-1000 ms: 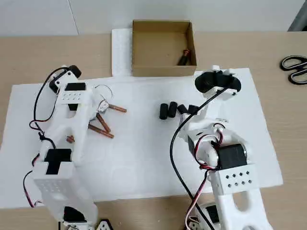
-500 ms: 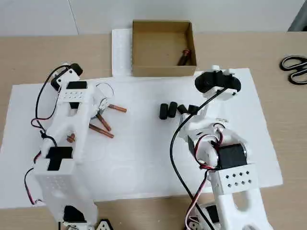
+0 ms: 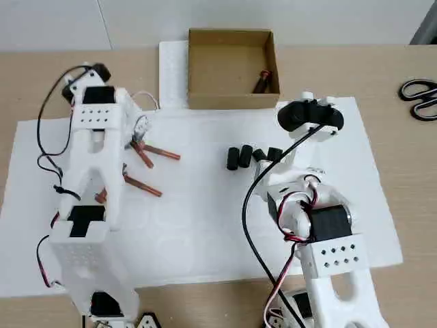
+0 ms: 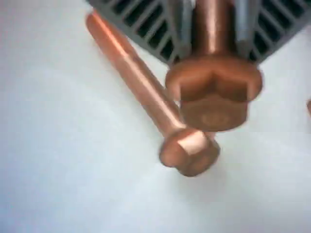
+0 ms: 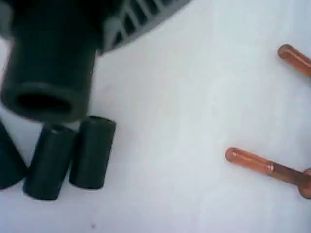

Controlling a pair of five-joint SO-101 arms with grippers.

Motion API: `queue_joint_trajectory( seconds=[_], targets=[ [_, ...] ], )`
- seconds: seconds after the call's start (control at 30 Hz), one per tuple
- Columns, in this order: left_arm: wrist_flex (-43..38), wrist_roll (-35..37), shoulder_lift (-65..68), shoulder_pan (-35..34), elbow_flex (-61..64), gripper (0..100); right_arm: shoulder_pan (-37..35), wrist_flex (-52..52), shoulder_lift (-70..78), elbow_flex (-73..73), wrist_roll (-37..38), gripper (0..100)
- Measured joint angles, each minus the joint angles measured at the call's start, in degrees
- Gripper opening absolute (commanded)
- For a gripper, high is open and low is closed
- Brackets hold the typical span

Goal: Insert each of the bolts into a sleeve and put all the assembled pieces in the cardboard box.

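Desk: How do the arms stand?

Field: From above, the left arm [image 3: 95, 171] stretches toward 11 o'clock over the white sheet [image 3: 205, 232]. The left hand [image 4: 212, 22] is clamped on a copper bolt [image 4: 214, 92], head out toward the wrist camera. A second bolt [image 4: 141, 87] lies on the sheet close by.

Desk: And the right?

Field: The right arm [image 3: 328, 239] is folded at 4 o'clock, the right hand [image 3: 280, 158] tipped down near the sheet's centre, gripping a black sleeve [image 5: 48, 73] with its bore open. Loose sleeves [image 5: 92, 151] lie side by side just beside it.

Desk: The box?

Field: The cardboard box [image 3: 232, 101] sits at 12 o'clock on the wooden surface [image 3: 41, 75]. At its 4 o'clock corner rests what appears to be one assembled piece [image 3: 263, 82].
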Motion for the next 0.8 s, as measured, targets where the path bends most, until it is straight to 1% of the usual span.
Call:
queue_joint_trajectory(
  seconds=[0.27, 0.4, 0.63, 0.73, 0.8],
  targets=[
    [11.08, -6.24, 0.00, 0.00, -18.64, 0, 0.00, 0.00, 0.00, 0.00, 0.00, 0.3],
    [12.04, -8.18, -1.67, 0.79, -26.81, 0, 0.00, 0.00, -0.62, 0.00, 0.00, 0.3],
    [12.22, -10.02, -15.65, 6.42, -28.13, 0, -0.79, 1.67, -10.81, 0.00, 0.00, 0.3],
    [12.22, -10.02, -21.27, 6.68, -25.05, 0, -2.90, 4.92, -13.98, 0.00, 0.00, 0.3],
    [12.22, -10.02, -24.00, 6.51, -22.33, 0, -3.34, 5.10, -15.38, 0.00, 0.00, 0.3]
  ],
)
